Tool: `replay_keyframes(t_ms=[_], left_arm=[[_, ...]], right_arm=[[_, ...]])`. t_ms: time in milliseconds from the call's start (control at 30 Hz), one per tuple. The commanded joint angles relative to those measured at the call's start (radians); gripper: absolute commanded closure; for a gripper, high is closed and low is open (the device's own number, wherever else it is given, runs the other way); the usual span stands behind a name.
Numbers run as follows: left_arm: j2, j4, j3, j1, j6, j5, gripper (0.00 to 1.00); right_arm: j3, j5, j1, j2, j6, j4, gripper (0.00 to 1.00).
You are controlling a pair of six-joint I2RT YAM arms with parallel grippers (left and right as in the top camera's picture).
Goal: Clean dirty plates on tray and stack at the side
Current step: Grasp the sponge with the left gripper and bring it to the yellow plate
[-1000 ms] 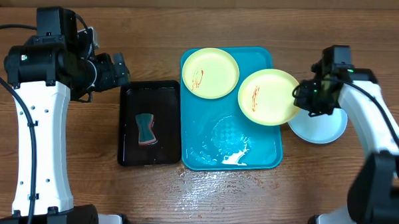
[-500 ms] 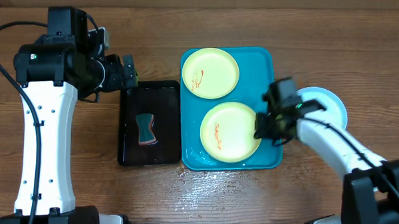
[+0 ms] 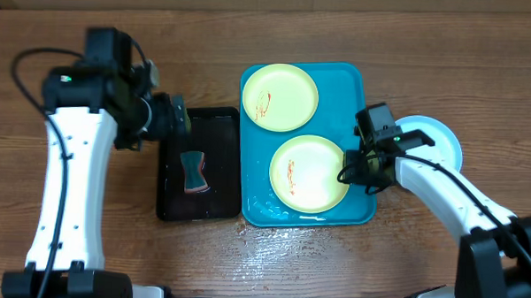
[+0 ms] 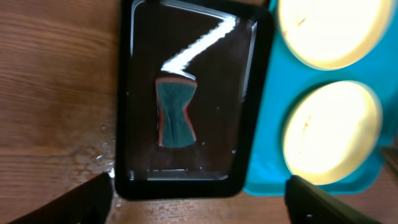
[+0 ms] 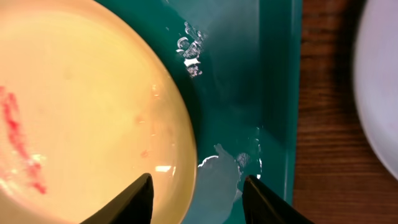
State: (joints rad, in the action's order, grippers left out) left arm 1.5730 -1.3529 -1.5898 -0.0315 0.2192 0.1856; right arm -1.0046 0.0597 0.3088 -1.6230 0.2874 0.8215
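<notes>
Right of the bench's (image 3: 421, 261) middle, one turquoise tray (image 3: 347, 81), a glossy rounded-corner rectangle with a raised rim and wet patches, carries two round yellow-green plates, each smeared red-orange. The far plate (image 3: 280, 96) lies toward the bench's far edge and the near plate (image 3: 308, 172) toward its near edge. A third, pale teal plate (image 3: 438, 142) rests on the wood just beside the tray's right rim. Left of the tray sits one black tray (image 3: 169, 163) holding one hourglass-shaped sponge (image 3: 192, 171). The right claw (image 5: 199, 193) is open, astride the near plate's right rim. The left claw (image 3: 175, 117) is spread wide above the black tray's far edge.
</notes>
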Motion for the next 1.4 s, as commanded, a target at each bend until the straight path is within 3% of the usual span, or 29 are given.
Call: replay_keyframes(t_ms=[0, 233, 367, 633, 833, 867, 900, 1100, 1267, 1367], left_arm=[[0.010, 0.101, 0.182, 0.021, 0.034, -0.006, 0.18], [0.011, 0.347, 0.427, 0.043, 0.079, -0.092, 0.24], [0.015, 0.479, 0.508, 0.066, 0.079, -0.093, 0.38], [0.157, 0.528, 0.522, 0.104, 0.097, -0.167, 0.46], [0.245, 0.579, 0.520, 0.103, 0.126, -0.136, 0.78], [0.245, 0.584, 0.520, 0.103, 0.126, -0.136, 0.94], [0.245, 0.585, 0.519, 0.104, 0.126, -0.136, 0.96], [0.245, 0.473, 0.431, 0.104, 0.122, -0.132, 0.94], [0.245, 0.360, 0.351, 0.104, 0.094, -0.089, 0.59], [0.245, 0.341, 0.362, 0.105, 0.093, -0.094, 0.51]], right_arm=[[-0.090, -0.013, -0.002, 0.084, -0.006, 0.053, 0.53], [-0.098, 0.041, -0.001, 0.144, -0.006, 0.126, 0.66], [-0.096, 0.109, -0.001, 0.143, -0.007, 0.136, 0.72], [-0.096, 0.126, -0.001, 0.143, -0.003, 0.138, 0.78], [-0.096, 0.127, -0.001, 0.143, -0.003, 0.164, 0.80], [-0.096, 0.126, -0.001, 0.143, -0.003, 0.166, 0.80], [-0.096, 0.126, -0.001, 0.143, -0.003, 0.168, 0.80], [-0.096, 0.126, -0.001, 0.143, -0.003, 0.170, 0.81], [-0.096, 0.126, -0.001, 0.143, -0.003, 0.176, 0.81], [-0.096, 0.126, -0.001, 0.143, -0.003, 0.177, 0.81]])
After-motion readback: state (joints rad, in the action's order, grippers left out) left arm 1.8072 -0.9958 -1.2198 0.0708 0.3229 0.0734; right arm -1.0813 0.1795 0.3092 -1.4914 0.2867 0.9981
